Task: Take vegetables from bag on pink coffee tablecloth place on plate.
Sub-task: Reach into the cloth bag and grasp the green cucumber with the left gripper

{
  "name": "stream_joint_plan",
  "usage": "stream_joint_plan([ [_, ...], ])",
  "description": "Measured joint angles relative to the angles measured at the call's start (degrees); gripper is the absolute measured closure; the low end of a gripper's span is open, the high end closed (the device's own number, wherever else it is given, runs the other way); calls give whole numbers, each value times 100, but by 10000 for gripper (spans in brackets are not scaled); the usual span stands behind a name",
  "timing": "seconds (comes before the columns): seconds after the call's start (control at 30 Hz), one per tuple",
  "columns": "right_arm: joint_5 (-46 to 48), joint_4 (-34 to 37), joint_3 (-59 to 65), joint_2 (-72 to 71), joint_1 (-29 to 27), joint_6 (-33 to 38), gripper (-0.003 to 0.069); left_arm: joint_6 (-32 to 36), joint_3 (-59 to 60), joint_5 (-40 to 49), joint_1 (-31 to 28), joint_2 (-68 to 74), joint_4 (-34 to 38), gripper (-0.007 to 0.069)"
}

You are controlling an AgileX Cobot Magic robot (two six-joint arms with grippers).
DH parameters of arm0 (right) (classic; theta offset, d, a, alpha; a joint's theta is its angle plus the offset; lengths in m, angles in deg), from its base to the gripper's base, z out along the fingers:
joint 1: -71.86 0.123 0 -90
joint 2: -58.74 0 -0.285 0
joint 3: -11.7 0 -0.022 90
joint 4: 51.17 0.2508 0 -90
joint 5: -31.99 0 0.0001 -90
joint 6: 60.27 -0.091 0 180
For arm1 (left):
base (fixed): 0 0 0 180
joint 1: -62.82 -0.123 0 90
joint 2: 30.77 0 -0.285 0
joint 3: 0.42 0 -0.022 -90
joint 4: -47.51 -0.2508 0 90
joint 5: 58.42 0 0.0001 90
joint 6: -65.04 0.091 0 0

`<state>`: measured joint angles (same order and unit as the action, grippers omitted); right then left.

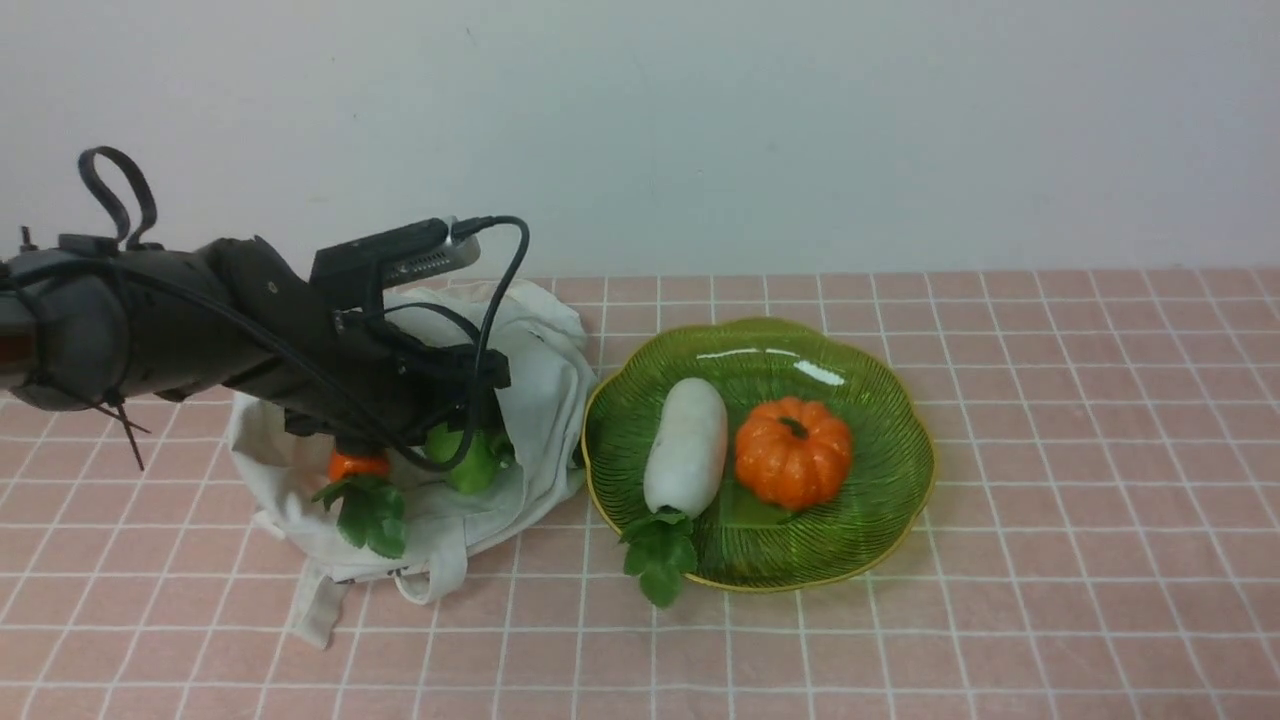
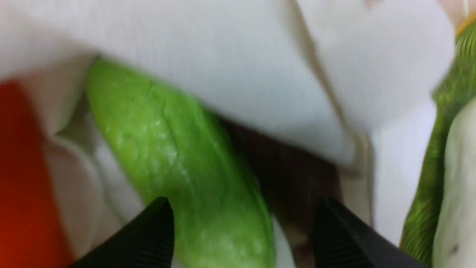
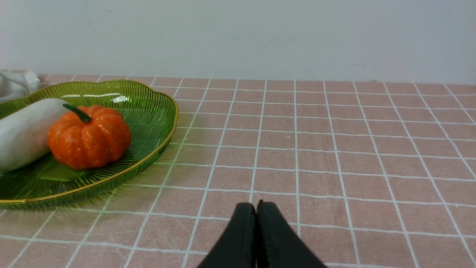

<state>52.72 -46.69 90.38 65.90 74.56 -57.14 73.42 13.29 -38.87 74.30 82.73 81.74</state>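
The off-white bag point(image 1: 545, 400) lies open on the pink tablecloth point(image 1: 1050, 500), left of the green plate point(image 1: 885, 485). In the bag's mouth lie the light-green cucumber point(image 1: 470, 465) and the orange carrot point(image 1: 357, 465), whose leaves hang out at the front. My left arm point(image 1: 250, 330) reaches into the bag. In the left wrist view my left gripper point(image 2: 243, 219) is open, its jaws wide apart, with the cucumber point(image 2: 178, 156) lying between them close to one fingertip point(image 2: 158, 223); the carrot point(image 2: 22, 178) is beside it. My right gripper point(image 3: 256, 208) is shut and empty, low over the cloth.
A white radish point(image 1: 687, 445) with green leaves and an orange pumpkin point(image 1: 793, 452) lie on the plate. The bag's strap handles point(image 1: 325, 600) trail toward the front. A pale wall stands behind the table.
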Motion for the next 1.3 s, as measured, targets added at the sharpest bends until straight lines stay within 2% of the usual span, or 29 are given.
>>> stream_joint_plan([
  [0.47,0,0,0,0,0,0,673,33,-13,-661,163,251,996,165],
  [0.6,0,0,0,0,0,0,673,68,-27,-632,167,256,956,165],
  [0.83,0,0,0,0,0,0,673,218,-34,-14,-22,15,524,167],
  [0.97,0,0,0,0,0,0,673,205,-34,240,-171,-269,195,200],
  [1.3,0,0,0,0,0,0,673,-307,-34,59,-183,155,111,220],
])
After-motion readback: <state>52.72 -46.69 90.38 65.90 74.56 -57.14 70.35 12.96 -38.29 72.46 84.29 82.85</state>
